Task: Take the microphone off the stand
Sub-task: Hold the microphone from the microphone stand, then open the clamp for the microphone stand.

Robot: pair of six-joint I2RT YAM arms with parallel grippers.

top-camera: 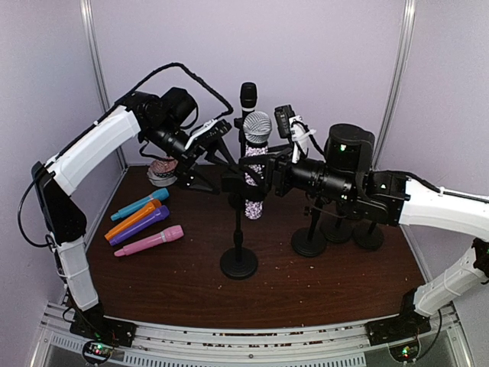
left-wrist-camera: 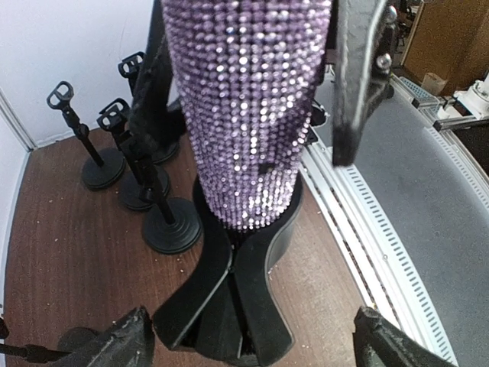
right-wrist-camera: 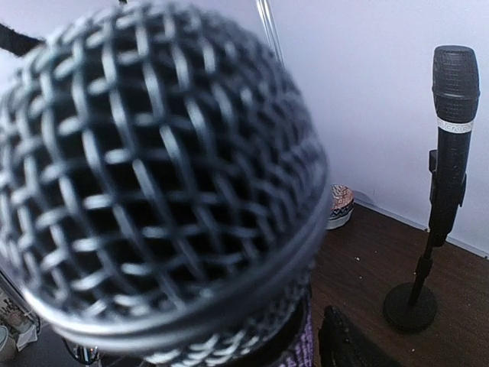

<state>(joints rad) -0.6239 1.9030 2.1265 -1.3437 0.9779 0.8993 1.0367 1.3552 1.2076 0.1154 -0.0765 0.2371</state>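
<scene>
Purple rhinestone-covered microphone (top-camera: 254,197) upright at the black round-based stand (top-camera: 239,260) on the desk (top-camera: 183,283).
Right claw (top-camera: 256,170) flanks its body, clamped or not I cannot tell; left claw (top-camera: 220,157) gapes open. Rigid, bumpy, likely top-heavy: grasp the barrel, not the mesh head.

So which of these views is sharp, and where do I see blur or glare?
Top external: evenly lit, sharp, the wall posts splayed by the lens. Left wrist: the sparkly microphone glints but is crisp. Right wrist: its mesh head is too close, soft; the black microphone behind is sharper.
</scene>
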